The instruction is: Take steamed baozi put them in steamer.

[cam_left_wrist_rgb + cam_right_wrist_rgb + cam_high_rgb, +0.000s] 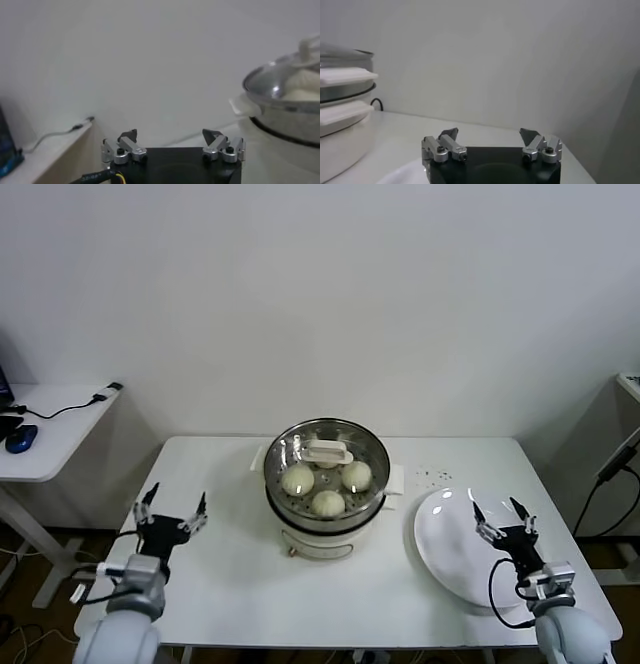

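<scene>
The steel steamer [276, 484] stands mid-table on its white pot base, with a glass lid [345, 434] with a white handle on top. Three cream-white baozi [298, 479] show through the lid inside the basket; a fourth is hidden or out of view. My left gripper [171, 508] is open and empty above the table, left of the steamer. My right gripper [503, 516] is open and empty over the white plate [440, 549]. The lidded steamer [287, 107] shows in the left wrist view beyond the left gripper [170, 135]. The right gripper [489, 133] is open in its wrist view, the steamer's side [340, 107] beyond it.
The empty white plate lies right of the steamer. Small dark crumbs [435, 476] lie behind it. A side desk [50, 434] with a cable and a blue mouse stands at the far left.
</scene>
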Controlling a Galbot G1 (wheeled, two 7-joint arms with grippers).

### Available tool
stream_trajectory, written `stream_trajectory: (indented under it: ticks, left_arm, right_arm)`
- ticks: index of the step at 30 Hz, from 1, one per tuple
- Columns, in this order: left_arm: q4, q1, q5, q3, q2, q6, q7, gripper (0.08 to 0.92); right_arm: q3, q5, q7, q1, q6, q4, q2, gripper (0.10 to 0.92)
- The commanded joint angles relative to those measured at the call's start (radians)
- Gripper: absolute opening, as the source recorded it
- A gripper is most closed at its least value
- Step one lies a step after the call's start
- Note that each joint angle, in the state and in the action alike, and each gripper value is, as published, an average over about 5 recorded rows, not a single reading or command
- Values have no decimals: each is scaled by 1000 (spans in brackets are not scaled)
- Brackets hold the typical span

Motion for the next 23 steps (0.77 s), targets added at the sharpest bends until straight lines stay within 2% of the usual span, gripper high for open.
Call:
stream_trajectory:
  ticks: [1,13,23]
  left_arm:
    - [85,138,-299,-178,-104,-350,6,823]
    - [77,152,-195,-192,-115,-359,59,823]
    - [64,162,-169,-195,-113,-358,46,823]
  right_arm:
    - [1,9,-35,-22,-28,41,6,823]
    - [1,48,-35,-28,-37,43,-17,823]
    - [1,62,-43,-23,-34,33,-13,823]
